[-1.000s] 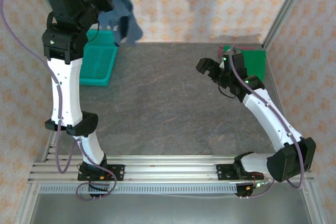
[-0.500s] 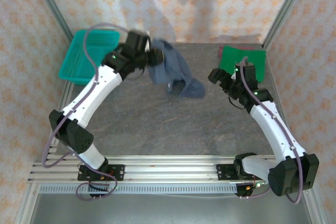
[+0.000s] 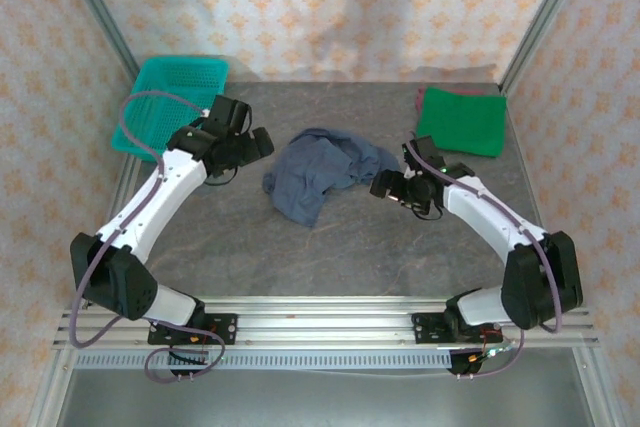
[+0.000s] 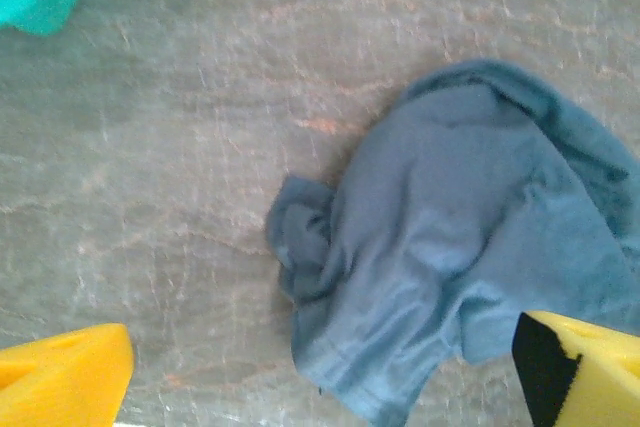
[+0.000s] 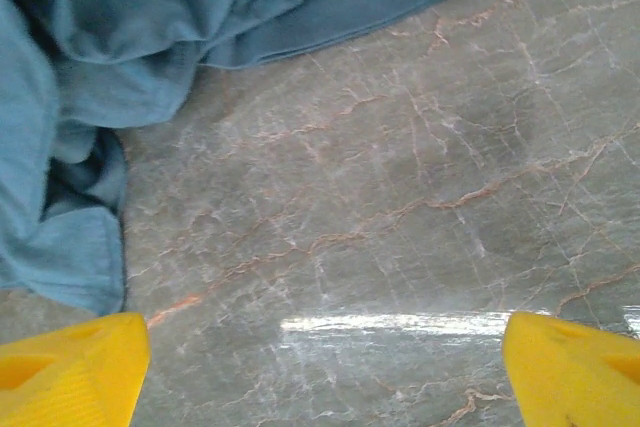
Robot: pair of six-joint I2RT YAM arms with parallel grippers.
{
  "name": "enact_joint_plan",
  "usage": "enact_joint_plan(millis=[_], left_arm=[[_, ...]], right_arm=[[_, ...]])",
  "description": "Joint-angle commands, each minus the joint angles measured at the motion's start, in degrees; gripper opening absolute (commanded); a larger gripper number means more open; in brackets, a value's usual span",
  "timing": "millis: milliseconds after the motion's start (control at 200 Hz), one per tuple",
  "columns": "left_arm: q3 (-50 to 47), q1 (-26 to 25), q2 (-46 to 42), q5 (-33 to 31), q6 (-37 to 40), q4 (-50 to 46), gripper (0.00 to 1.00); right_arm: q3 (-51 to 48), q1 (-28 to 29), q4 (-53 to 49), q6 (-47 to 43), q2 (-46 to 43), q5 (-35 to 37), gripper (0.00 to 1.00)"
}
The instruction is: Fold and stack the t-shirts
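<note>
Left fingers (image 4: 60, 382) stand wide apart and grasp nothing; in the left wrist view both yellow tips sit at the bottom corners, with cloth and bare stone between them. Right fingers (image 5: 70, 367) are likewise spread and empty, with bare stone between the tips.

The blue shirt (image 3: 320, 172) lies crumpled in a loose heap at the middle of the table (image 3: 330, 247), unfolded, with one lobe trailing toward the near-left. In the right wrist view its bunched edge fills the upper left. The green shirt (image 3: 460, 120) lies flat as a folded rectangle at the far right corner, well apart from the blue shirt.

The left gripper (image 3: 258, 142) sits just beside the left edge of the blue shirt and points right toward it. The left arm (image 3: 150, 207) bends outward at a low elbow on the near left, then slopes up and right to the wrist.

The right gripper (image 3: 385, 187) sits just beside the right edge of the blue shirt and points left. The right arm (image 3: 495, 217) folds at an elbow on the near right, then stretches up and left.

The basket (image 3: 180, 65) stands at the far left corner, behind the left wrist.
</note>
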Motion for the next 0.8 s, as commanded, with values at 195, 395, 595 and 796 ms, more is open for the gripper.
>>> enact_joint_plan(millis=[195, 395, 595, 796], left_arm=[[-13.8, -2.9, 2.6, 8.3, -4.1, 6.7, 0.90], [-17.4, -0.4, 5.7, 9.6, -8.9, 14.9, 0.88], [-18.5, 2.0, 9.7, 9.6, -12.7, 22.3, 0.87], [-16.3, 3.3, 14.2, 9.0, -13.5, 24.2, 0.81]], right_arm=[[2.5, 3.1, 11.0, 0.8, 5.2, -10.0, 0.78], [6.3, 12.5, 15.7, 1.0, 11.9, -13.7, 0.75], [13.0, 20.4, 16.4, 2.4, 22.1, -13.6, 0.70], [17.2, 24.4, 12.7, 4.1, 27.9, -8.2, 0.69]])
